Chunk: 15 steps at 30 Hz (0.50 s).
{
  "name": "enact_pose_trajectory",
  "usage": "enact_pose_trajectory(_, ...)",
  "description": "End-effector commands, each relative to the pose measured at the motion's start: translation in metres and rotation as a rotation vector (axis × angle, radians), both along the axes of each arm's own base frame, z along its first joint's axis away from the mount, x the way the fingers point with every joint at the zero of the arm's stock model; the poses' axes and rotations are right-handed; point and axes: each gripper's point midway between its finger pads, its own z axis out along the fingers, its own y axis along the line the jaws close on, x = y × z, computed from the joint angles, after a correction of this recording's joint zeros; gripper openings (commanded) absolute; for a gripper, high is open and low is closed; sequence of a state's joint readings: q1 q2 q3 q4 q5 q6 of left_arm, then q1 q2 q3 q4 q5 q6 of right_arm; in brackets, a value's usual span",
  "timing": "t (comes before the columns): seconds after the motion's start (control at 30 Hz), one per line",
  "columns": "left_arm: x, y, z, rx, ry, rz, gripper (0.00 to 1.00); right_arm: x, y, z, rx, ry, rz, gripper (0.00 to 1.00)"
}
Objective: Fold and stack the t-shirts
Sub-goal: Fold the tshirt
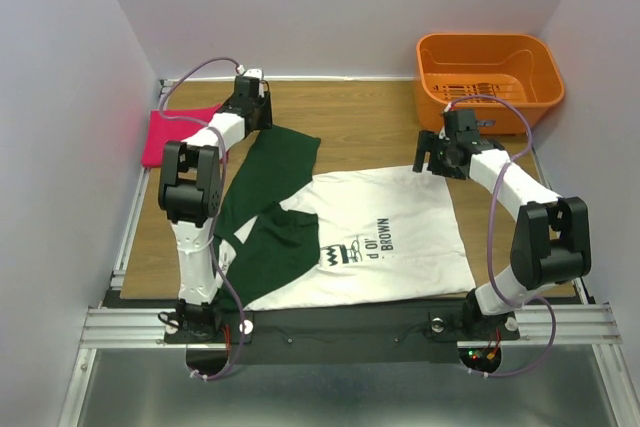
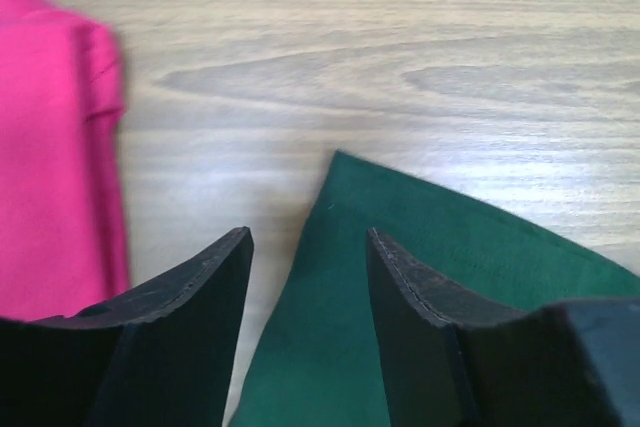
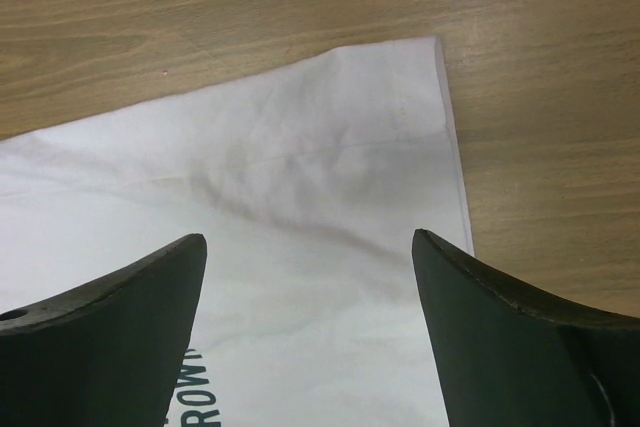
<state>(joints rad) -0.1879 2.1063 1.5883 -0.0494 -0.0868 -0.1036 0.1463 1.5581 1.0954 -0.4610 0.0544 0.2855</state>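
Observation:
The white t-shirt with dark green sleeves lies spread flat mid-table, its black print showing. One green sleeve reaches toward the back left. The pink-red t-shirt lies folded at the far left edge. My left gripper hovers open over the tip of that sleeve, nothing pinched between its fingers, with the pink t-shirt to its left. My right gripper stands wide open just above the white shirt's far right corner, holding nothing.
An orange plastic basket stands at the back right corner, close behind the right arm. Bare wooden tabletop runs between the shirts and the back wall. White walls close in the left, right and far sides.

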Motion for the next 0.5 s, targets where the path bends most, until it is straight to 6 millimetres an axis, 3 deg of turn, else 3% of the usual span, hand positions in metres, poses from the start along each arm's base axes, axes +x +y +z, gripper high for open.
enact_pose_trajectory(0.0, 0.025, -0.018, 0.023, -0.028, -0.073, -0.093, 0.59, 0.003, 0.005, 0.000, 0.020, -0.022, 0.011, 0.90)
enact_pose_trajectory(0.1, 0.030, -0.019, -0.001, -0.010, -0.033, -0.104, 0.58, 0.004, 0.003, -0.001, 0.008, -0.021, 0.010, 0.90)
enact_pose_trajectory(0.13, 0.033, -0.019, 0.004, -0.010, -0.047, -0.105, 0.58, 0.004, 0.004, -0.001, 0.007, -0.021, 0.012, 0.89)
enact_pose_trajectory(0.2, 0.035, -0.018, -0.012, -0.002, 0.012, -0.103, 0.58, 0.004, 0.002, -0.002, 0.002, -0.020, 0.007, 0.89)
enact_pose_trajectory(0.3, 0.041, -0.019, -0.011, -0.001, 0.015, -0.103, 0.58, 0.006, 0.002, -0.002, 0.000, -0.022, 0.007, 0.89)
enact_pose_trajectory(0.47, 0.037, -0.020, -0.028, 0.007, 0.076, -0.104, 0.58, 0.007, 0.003, -0.002, 0.000, -0.020, 0.005, 0.89)
